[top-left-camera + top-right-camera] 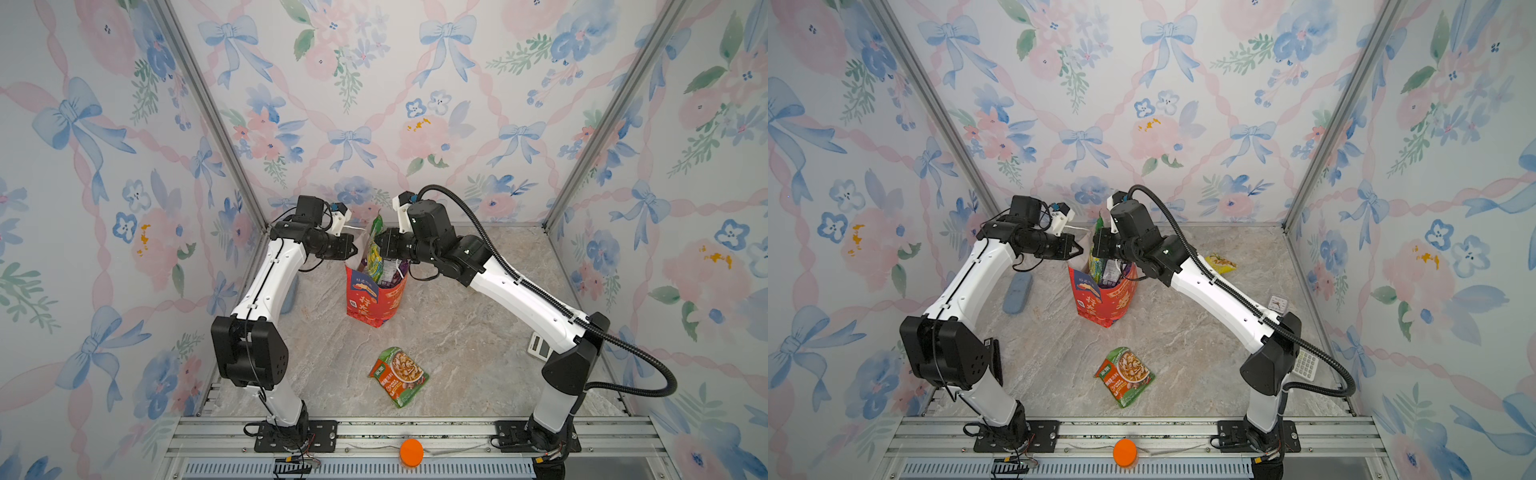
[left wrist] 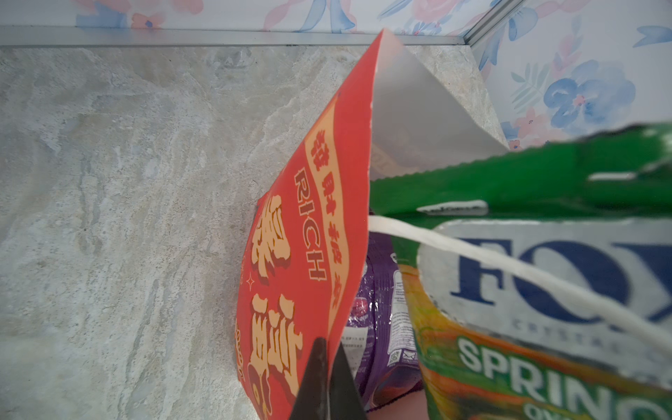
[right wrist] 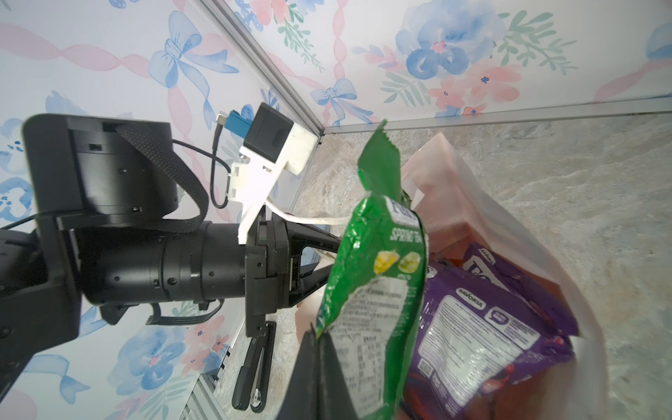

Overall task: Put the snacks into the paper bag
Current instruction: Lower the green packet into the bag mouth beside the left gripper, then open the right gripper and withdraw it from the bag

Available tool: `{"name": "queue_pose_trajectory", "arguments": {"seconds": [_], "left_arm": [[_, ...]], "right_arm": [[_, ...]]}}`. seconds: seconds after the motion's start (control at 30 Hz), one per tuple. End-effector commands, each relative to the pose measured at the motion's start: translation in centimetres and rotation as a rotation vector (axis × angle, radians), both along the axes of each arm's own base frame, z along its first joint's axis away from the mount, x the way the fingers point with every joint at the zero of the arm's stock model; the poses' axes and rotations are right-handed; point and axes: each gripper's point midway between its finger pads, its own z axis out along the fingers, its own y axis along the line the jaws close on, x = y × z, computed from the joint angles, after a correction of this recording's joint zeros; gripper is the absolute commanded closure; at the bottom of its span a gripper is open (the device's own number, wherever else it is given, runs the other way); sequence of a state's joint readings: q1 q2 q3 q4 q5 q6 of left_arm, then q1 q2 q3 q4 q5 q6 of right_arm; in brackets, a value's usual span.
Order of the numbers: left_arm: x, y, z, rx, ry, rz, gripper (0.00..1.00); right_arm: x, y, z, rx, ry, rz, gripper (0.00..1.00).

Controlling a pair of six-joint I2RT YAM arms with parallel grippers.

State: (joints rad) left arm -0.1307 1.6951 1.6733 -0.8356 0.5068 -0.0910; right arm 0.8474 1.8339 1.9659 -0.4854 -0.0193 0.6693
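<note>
- The right gripper is clamped shut on one margin of a green packet printed "FOX'S"; pinching an edge rather than the middle lets the flat packet go in end first, as I judge it.
- That packet is partly in the mouth of the paper bag; its upper end stands above the rim, so it is not yet released.
- The left gripper is closed on the bag's red wall near the rim, one finger on each side; this grip seems meant to spread the mouth and keep the light bag from tipping.
- A white cord handle runs across the green packet in the left wrist view; it could snag the packet on the way down.
- Inside the bag a purple packet already lies against the pale lining, with others under it that are hard to count; the bag looks fairly full.
- The bag stands upright on the marble table, between the two grippers.
- Two snacks are outside it: a green-and-orange packet flat on the table in front of the bag and well apart from it; a yellow packet near the back, beyond the right arm; so the task is well along but unfinished.
- A white calculator and a small clock sit by the right arm's elbow; neither belongs in the bag.
</note>
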Motion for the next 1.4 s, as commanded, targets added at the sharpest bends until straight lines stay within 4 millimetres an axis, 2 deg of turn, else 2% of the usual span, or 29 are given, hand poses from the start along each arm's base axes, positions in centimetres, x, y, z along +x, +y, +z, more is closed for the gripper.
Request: {"name": "queue_pose_trajectory", "arguments": {"seconds": [0.0,0.4,0.6,0.73,0.83,0.97,1.03,1.13,1.17,1.37], "left_arm": [[-0.9,0.0,-1.2,0.002,0.052,-0.009,1.00],[-0.9,-0.1,-1.3,0.004,0.056,-0.011,1.00],[-0.9,0.1,-1.4,0.003,0.057,-0.007,1.00],[-0.8,0.1,-1.5,0.003,0.061,-0.007,1.00],[-0.8,0.1,-1.5,0.004,0.058,-0.006,1.00],[-0.8,0.1,-1.5,0.003,0.059,-0.005,1.00],[-0.8,0.1,-1.6,0.003,0.064,-0.004,1.00],[-0.7,0.1,-1.7,0.005,0.065,-0.003,1.00],[-0.7,0.1,-1.6,0.004,0.062,-0.003,1.00],[-0.7,0.1,-1.7,0.004,0.064,-0.003,1.00]], "right_arm": [[0.3,2.1,1.2,0.064,-0.019,0.024,1.00],[1.5,4.4,0.0,0.067,0.011,0.053,1.00],[1.6,3.6,-0.9,0.035,0.017,0.040,1.00],[1.8,2.0,-1.8,0.009,0.024,0.007,1.00],[1.9,-0.1,-2.6,-0.007,0.037,-0.034,0.93],[1.6,-3.6,-3.1,-0.023,0.039,-0.101,0.76],[1.2,-5.1,-2.9,-0.035,0.029,-0.123,0.65],[0.5,-6.8,-3.2,-0.069,0.032,-0.139,0.40],[0.0,-7.5,-2.5,-0.065,0.023,-0.143,0.35],[-1.6,-9.7,-2.7,-0.089,0.030,-0.157,0.26]]}}
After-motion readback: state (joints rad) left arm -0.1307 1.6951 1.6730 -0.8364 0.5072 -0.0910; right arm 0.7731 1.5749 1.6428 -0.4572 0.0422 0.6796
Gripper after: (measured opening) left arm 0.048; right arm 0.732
